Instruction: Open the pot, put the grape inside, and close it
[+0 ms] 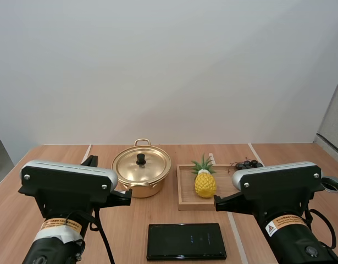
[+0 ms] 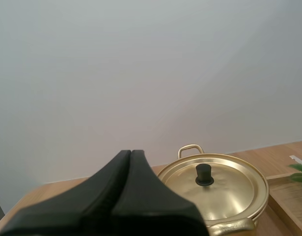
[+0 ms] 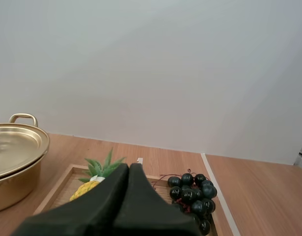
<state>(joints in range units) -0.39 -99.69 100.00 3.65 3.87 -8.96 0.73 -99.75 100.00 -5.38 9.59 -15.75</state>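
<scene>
My left fingers [image 2: 119, 169] lie pressed together as one dark wedge, gripping nothing, with the pot [image 1: 142, 190] just beyond them. My right fingers [image 3: 119, 178] are closed and empty too, pointing at the tray [image 1: 182, 206].

One golden pot stands on the tabletop [image 1: 130, 236]. Its one lid [image 1: 152, 166] is seated, black knob up, so I cannot tell what is inside. Just to its right, one wooden tray holds two things: one pineapple [image 1: 205, 184] lying on its side, and one bunch of dark grapes [image 1: 248, 164] at the far right corner. One black phone [image 1: 186, 241] lies flat on the tabletop nearer the arms, apart from pot and tray.
</scene>
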